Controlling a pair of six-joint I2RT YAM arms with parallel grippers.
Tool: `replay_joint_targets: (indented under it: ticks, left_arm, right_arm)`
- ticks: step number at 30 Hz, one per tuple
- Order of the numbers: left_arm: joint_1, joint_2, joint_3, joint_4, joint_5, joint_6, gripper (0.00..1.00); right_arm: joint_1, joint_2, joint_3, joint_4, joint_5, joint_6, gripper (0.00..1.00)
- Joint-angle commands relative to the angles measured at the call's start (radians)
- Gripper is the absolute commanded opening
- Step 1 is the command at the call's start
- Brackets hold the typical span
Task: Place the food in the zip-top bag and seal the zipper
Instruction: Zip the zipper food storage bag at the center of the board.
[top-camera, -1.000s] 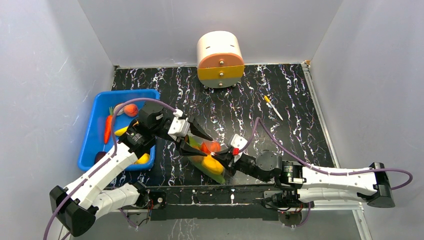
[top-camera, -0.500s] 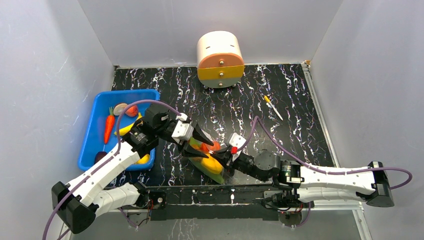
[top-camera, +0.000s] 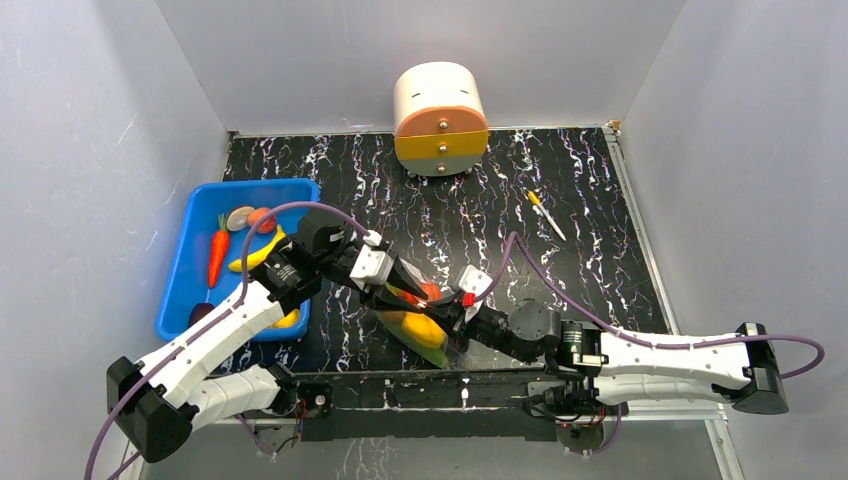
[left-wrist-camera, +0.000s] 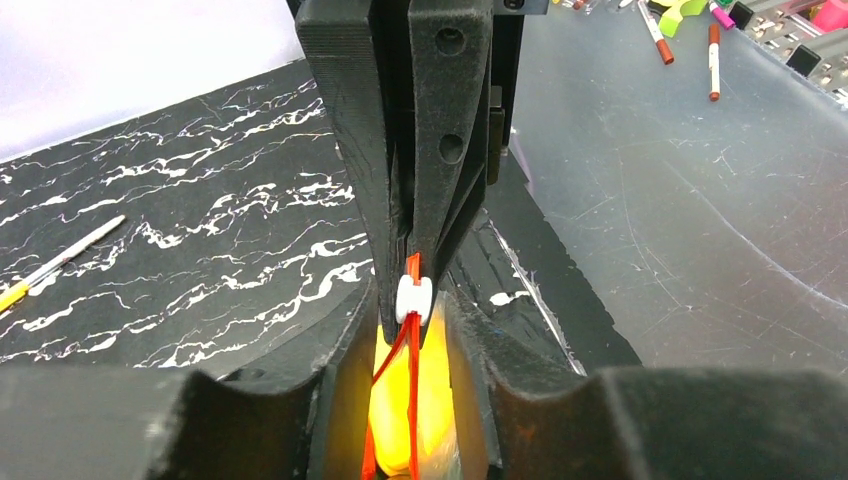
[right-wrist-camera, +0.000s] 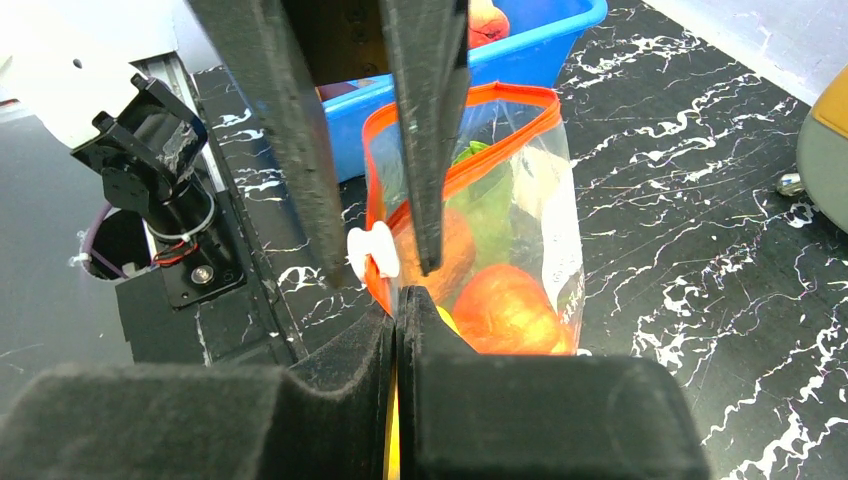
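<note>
From above, the zip-top bag (top-camera: 395, 318) is held up by its mouth just right of the blue bin (top-camera: 185, 285), off the bin's near right corner. Yellow, orange and green food (top-camera: 425, 328) shows through the plastic, and more pieces lie inside the bin. My left fingers (top-camera: 408, 288) reach out past that corner of the bin to the bag's mouth. My right fingers (top-camera: 442, 308) meet the same spot from the side away from the bin. Through my left wrist camera, my left fingers stand apart on either side of the zipper (left-wrist-camera: 410, 375), and I cannot see them pressing on it. The red-orange strip runs up the gap between them to its white tab (left-wrist-camera: 413, 298). Just above the tab my right fingers are closed flat together, with the strip's end caught between their tips. Yellow food glows low in the gap. Through my right wrist camera, my right fingers are pressed tight on the bag's edge at the end of the zipper (right-wrist-camera: 520, 90). Beyond the white tab (right-wrist-camera: 372, 252) the mouth stands open in a loop toward the blue bin (right-wrist-camera: 540, 40), with orange pieces and a green leaf inside. My left fingers come down astride the strip, the tab touching one of them.
</note>
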Motion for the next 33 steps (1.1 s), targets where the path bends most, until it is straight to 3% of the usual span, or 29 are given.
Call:
replay_joint_targets:
  ticks: [1,7,18,26,30,33]
  left_arm:
    - [-0.007,-0.001,0.028,-0.02,0.014,0.062,0.24]
    - [-0.009,0.0,0.047,-0.071,-0.015,0.099,0.0]
    - [-0.008,0.011,0.083,-0.212,-0.094,0.179,0.0]
    - [-0.009,0.007,0.07,-0.113,-0.045,0.093,0.0]
    - [-0.009,0.0,0.064,-0.082,-0.035,0.07,0.0]
    - [-0.009,-0.002,0.066,-0.092,-0.037,0.074,0.0]
  right_arm:
    - [0.006,-0.024,0.046,0.096,0.015,0.014,0.0]
    - [0.006,-0.049,0.035,0.096,0.02,0.009,0.0]
    - [0.006,-0.137,-0.029,0.103,0.005,0.001,0.0]
    - [0.006,-0.072,0.006,0.065,-0.035,-0.008,0.01]
    - [0.006,-0.023,0.038,0.067,-0.048,-0.02,0.19]
    - [0.006,-0.006,0.05,0.078,-0.044,-0.033,0.26]
